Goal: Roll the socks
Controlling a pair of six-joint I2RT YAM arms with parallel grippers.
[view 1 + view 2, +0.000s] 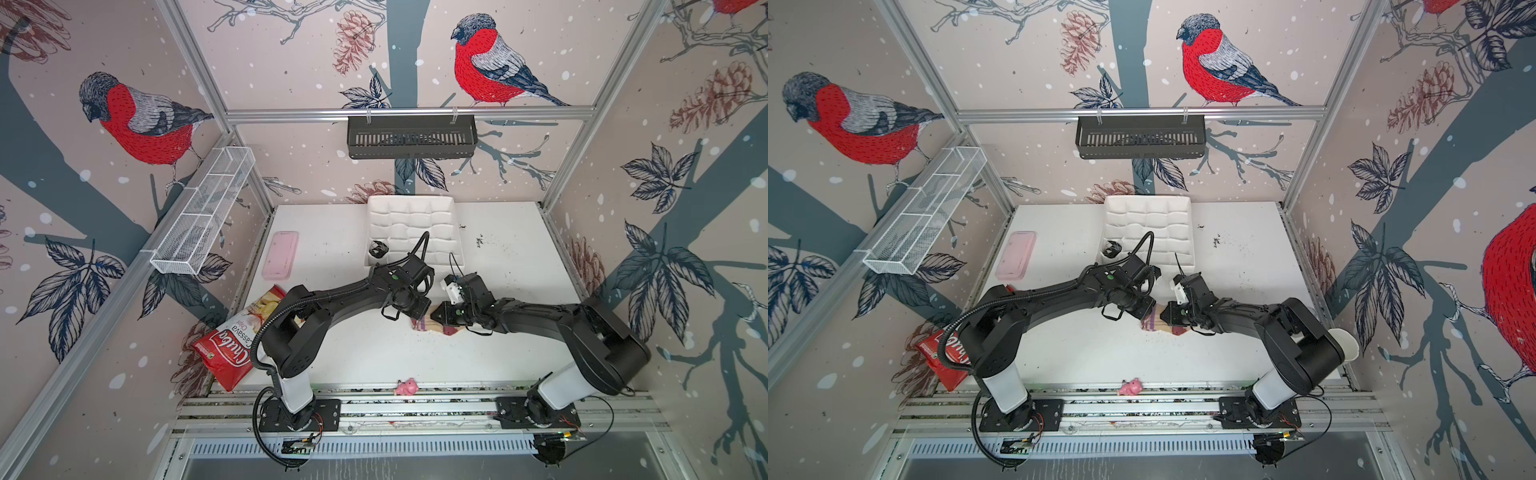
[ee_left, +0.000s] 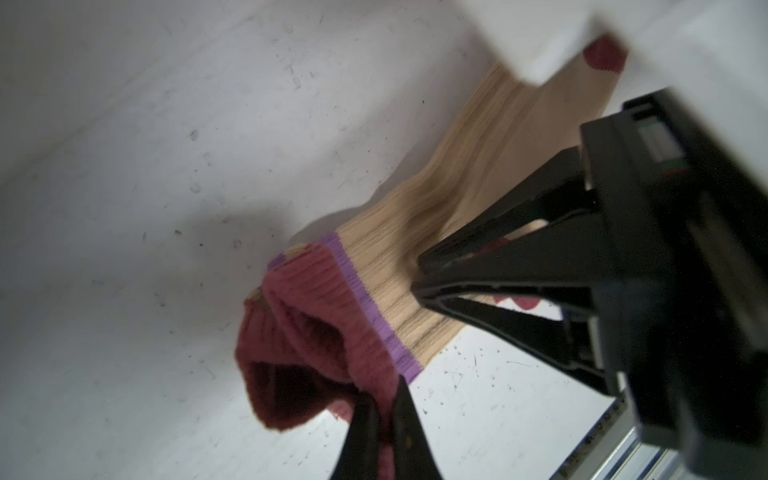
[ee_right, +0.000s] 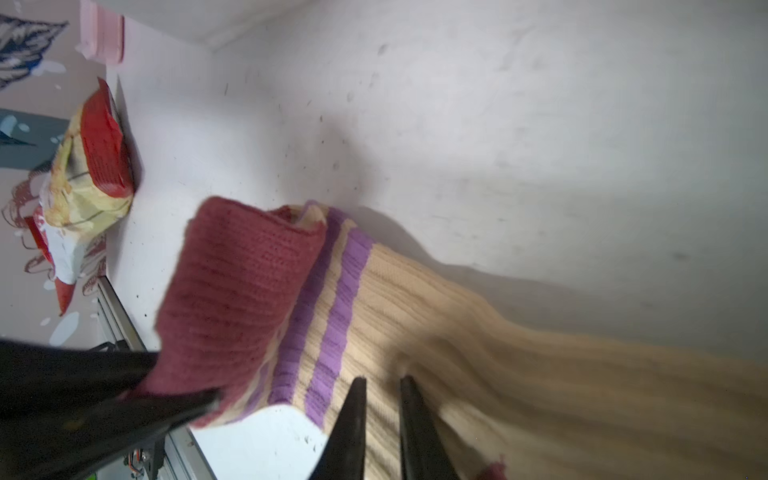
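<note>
**Tan sock pinned mid-table, cuff in left jaws**

Front rail: a small pink pig-shaped toy [image 1: 406,386] sits between the two arm bases. A crinkled red-and-white chips bag [image 1: 230,347] lies at the front-left corner of the white tabletop [image 1: 374,357], partly over the edge.

Mid-table: the tan ribbed fabric sock with maroon cuff, heel and toe and purple stripes [image 3: 519,345] lies stretched between the two grippers. The left gripper [image 2: 384,411] has its jaws clamped on the maroon cuff, which is lifted and curls over the stripes. The right gripper [image 3: 383,386] has its jaws narrow, tips set on the tan ribbing just past the stripes. The fabric puckers there, but whether it is pinched cannot be told.

Beyond, on the left: a flat pink rectangular case [image 1: 280,254].

Rear centre: a white quilted-pattern tray [image 1: 440,203] holds a small black-grey-white rolled sock [image 1: 378,248] in its near-left corner.

Walls: a white wire-mesh shelf [image 1: 203,212] on the left and a black slotted basket [image 1: 411,143] on the back rail.
</note>
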